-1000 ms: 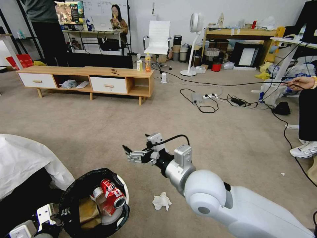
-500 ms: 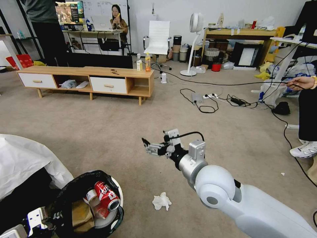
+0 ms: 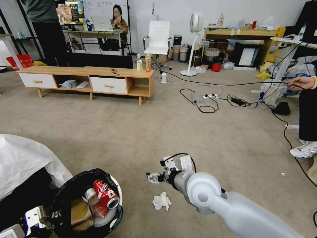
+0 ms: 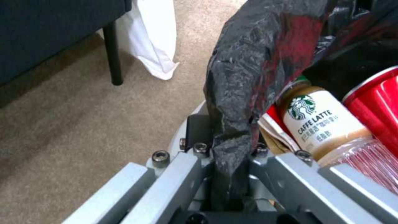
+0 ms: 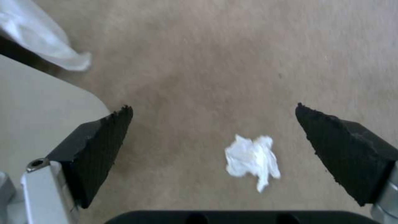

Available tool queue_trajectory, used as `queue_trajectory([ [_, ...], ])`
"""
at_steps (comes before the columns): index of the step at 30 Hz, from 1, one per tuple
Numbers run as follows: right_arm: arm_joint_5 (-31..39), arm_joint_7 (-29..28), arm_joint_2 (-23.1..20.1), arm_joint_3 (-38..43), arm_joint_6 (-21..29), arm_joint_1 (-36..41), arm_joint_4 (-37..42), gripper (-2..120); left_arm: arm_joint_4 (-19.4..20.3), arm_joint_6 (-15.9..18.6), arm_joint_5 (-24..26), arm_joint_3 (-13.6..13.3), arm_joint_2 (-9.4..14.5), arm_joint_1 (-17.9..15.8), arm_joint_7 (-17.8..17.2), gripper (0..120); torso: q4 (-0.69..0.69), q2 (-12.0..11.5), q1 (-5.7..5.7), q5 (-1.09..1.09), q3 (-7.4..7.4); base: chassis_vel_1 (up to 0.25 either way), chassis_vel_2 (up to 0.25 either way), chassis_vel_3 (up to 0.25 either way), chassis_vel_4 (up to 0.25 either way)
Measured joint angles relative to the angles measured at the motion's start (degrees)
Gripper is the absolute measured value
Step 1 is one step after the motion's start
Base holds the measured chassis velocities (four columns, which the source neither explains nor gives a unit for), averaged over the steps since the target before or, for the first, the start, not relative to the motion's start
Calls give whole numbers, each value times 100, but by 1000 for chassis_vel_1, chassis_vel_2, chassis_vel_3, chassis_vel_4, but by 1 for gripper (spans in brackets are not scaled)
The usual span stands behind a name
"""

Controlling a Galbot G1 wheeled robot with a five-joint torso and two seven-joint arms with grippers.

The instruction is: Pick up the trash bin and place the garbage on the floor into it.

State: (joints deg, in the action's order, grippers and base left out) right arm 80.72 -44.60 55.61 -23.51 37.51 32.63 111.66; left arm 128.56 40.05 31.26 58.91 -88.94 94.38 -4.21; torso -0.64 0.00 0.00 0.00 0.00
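One tissue [image 3: 161,201] on carpet [image 3: 132,132], near centre. Right gripper [image 5: 213,140] above it, fingers spread wide, apart from it. Left gripper [image 4: 230,174] near left, clamped on bag rim of one bin [image 3: 116,185]; one red can [image 3: 106,194], one coffee bottle [image 4: 321,123] inside.

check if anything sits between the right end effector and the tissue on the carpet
Nothing visible does. The right end effector hangs open above the crumpled tissue, with bare floor between its fingertips. The trash bin, gripped by the left end effector, sits off to the side.
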Motion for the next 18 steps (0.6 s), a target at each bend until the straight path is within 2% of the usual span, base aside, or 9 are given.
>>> queue_trajectory([
  [8,-19,37,184,-177,74,58,-522,100,-6,0,0,-26,-18,-36,1,2,1,0,0,0,0,0,0,0,0],
  [18,-313,390,480,-256,91,55,-1476,100,-46,-1,0,-68,-19,-54,7,2,1,0,0,0,0,0,0,0,0],
])
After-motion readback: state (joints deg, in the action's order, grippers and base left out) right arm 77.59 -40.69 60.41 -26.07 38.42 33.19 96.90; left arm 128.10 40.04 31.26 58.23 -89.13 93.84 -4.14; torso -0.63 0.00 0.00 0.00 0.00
